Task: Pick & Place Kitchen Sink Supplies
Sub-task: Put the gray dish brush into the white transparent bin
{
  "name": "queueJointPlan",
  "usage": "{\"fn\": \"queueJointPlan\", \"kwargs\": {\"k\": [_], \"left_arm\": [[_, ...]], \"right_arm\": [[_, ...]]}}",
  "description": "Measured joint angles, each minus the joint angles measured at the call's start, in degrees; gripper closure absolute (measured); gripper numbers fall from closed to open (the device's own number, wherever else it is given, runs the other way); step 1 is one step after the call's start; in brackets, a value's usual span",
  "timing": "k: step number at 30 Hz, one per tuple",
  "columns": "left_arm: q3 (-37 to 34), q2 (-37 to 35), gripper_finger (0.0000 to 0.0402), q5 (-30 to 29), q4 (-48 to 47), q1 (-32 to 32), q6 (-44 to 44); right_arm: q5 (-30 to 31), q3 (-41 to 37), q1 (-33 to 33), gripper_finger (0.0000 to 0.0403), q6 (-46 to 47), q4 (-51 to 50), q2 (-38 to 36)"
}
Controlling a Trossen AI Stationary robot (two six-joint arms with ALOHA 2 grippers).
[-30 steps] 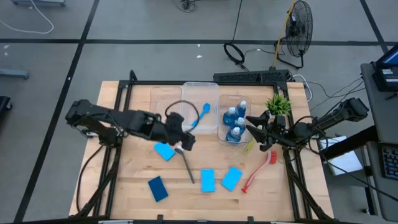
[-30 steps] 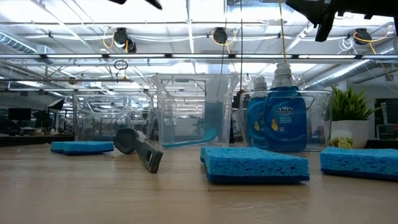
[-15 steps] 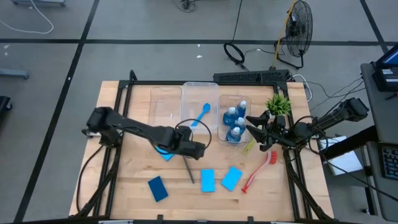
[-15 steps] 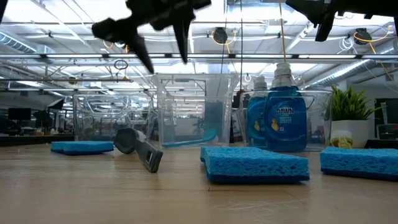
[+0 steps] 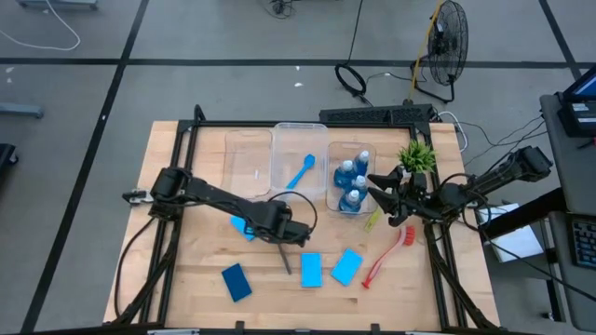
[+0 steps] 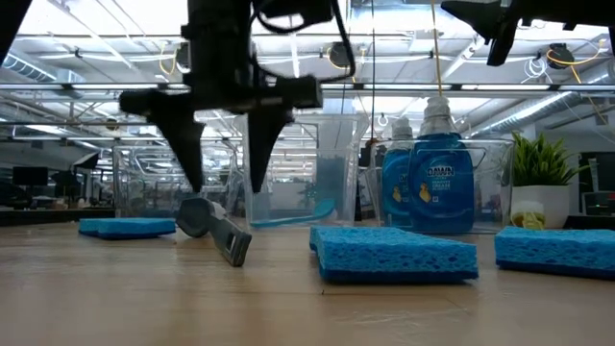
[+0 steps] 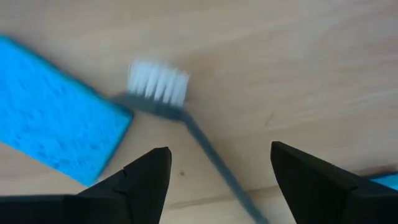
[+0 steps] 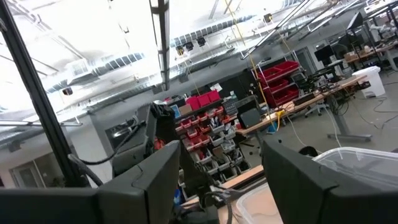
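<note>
Grey brush (image 7: 186, 118) – handle end cut off.

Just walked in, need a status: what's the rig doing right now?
The left tool hangs open right over the grey brush on the table, fingers either side of its handle, not gripping yet. One blue spoon lies in the middle clear bin; the blue bottles stand in the bin beside it. The right tool waits open, raised near the bottles.

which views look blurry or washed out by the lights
Left wrist view: the grey brush and a blue sponge are smeared by motion blur. Low view: ceiling lights glare, leaving the left tool a dark silhouette. Right wrist view: bright ceiling washes out. High view: evenly lit.
</note>
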Motion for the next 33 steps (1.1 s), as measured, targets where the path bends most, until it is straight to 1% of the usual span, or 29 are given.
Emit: {"fn": "queueJointPlan", "kwargs": {"k": [3, 6, 9, 11, 12, 20, 25, 29, 33], "left_arm": [[-4.02, 0.02, 0.0126, 2.55, 4.84, -0.51, -3.0], [-8.05, 0.02, 0.012, 3.93, 13.17, -1.37, -5.48], [-12.09, -0.4, 0.0115, 4.16, 22.7, -1.58, -5.76], [-13.89, -0.5, 0.0115, 4.48, 27.23, -1.35, -6.69], [-14.39, -0.48, 0.0116, 4.49, 27.97, -1.2, -7.5], [-15.28, -0.38, 0.0132, 4.37, 27.96, -1.16, -7.83], [-15.35, -0.28, 0.0155, 4.41, 26.87, -1.16, -6.8], [-15.37, -0.28, 0.0196, 4.45, 24.47, -1.16, -6.9], [-15.37, -0.28, 0.0264, 4.42, 21.94, -1.18, -6.9]], "right_arm": [[0.02, 0.0, 0.0, 0.019, -0.02, -0.42, 0.0], [0.04, 0.0, 0.0, 0.019, -0.04, -0.42, 0.0], [0.04, 0.0, 0.0, 0.019, -0.06, -0.44, 0.0], [0.04, 0.0, 0.0, 0.019, -0.06, -0.47, 0.02], [0.07, 0.0, 0.0, 0.019, -0.04, -0.51, 0.01], [0.05, 0.0, 0.0, 0.019, 0.07, -0.68, 0.0], [0.07, 0.0, 0.0, 0.019, 0.08, -0.7, 0.0], [0.04, 0.0, 0.0, 0.019, 0.11, -0.7, 0.0], [0.05, 0.0, 0.0, 0.019, 0.14, -0.7, 0.0]]}}
